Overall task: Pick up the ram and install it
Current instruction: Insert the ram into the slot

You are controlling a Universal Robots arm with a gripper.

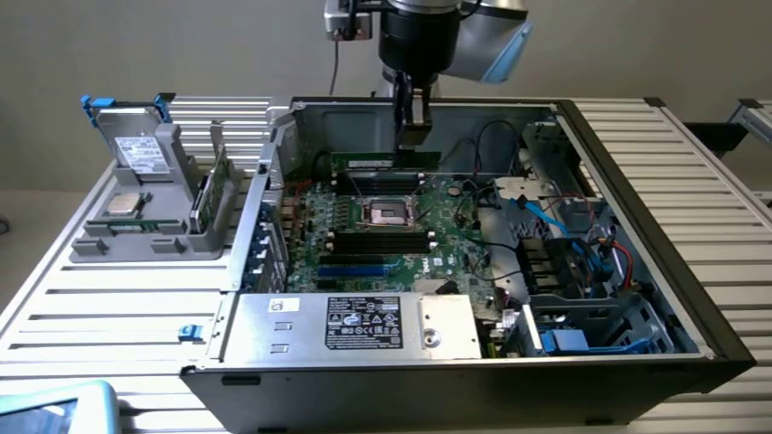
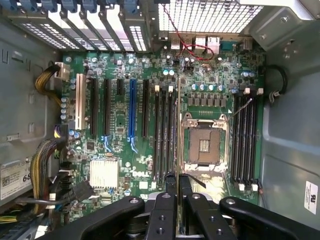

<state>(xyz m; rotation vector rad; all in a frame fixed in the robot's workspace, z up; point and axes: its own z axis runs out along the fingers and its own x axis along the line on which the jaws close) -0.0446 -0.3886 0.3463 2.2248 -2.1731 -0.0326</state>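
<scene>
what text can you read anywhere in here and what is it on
"DELL": printed on the motherboard.
"68": on the sticker by the cables; the rest of it is unreadable.
power supply label: print too small to read.
sticker on the bare wall: too blurred to read.

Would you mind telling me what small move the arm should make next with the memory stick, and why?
Probably a slight sideways shift over the black slots. The gripper is shut on the memory stick, which runs parallel to them but seems to lie just beside them, nearer the processor socket.
</scene>
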